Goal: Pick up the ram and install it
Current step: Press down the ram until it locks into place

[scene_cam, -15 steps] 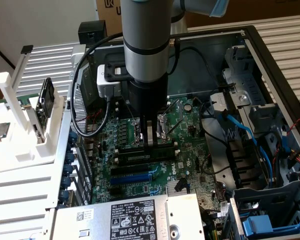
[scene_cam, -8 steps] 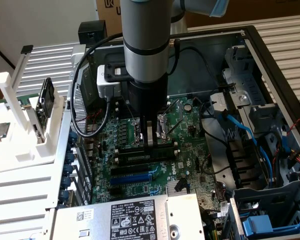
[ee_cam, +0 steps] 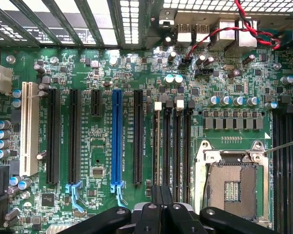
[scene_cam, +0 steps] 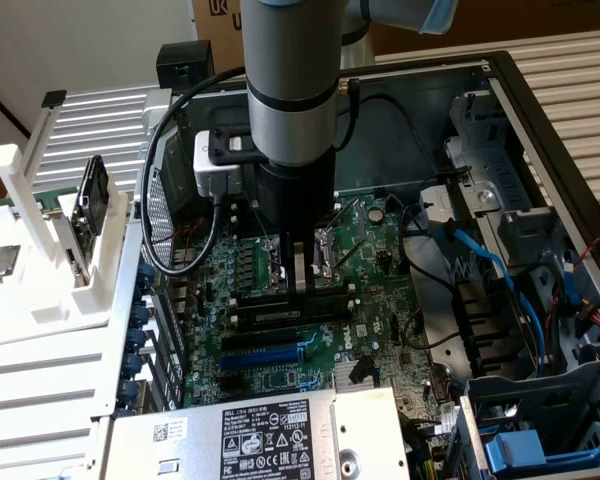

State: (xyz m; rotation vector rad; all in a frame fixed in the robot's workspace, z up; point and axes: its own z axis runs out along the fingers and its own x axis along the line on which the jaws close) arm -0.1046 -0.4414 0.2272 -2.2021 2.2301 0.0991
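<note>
One gripper (scene_cam: 298,268) is hovering closed over the motherboard (ee_cam: 102,146), gripping nothing I can make out. The ram (scene_cam: 285,298) is apparently lined up with the motherboard's black slot, but not yet pressed home.

My arm (scene_cam: 290,90) is showing a grey tube with a black band. A white camera box (scene_cam: 220,165) is sitting beside that band, trailing a black cable (scene_cam: 165,180).

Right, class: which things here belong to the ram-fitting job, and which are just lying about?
Job: gripper, shut; thin dark strip at its tip, possibly the ram; black memory slots; motherboard.
Lying about: silver square chip; black-framed board in the white rack; blue cables; labelled power box.
</note>
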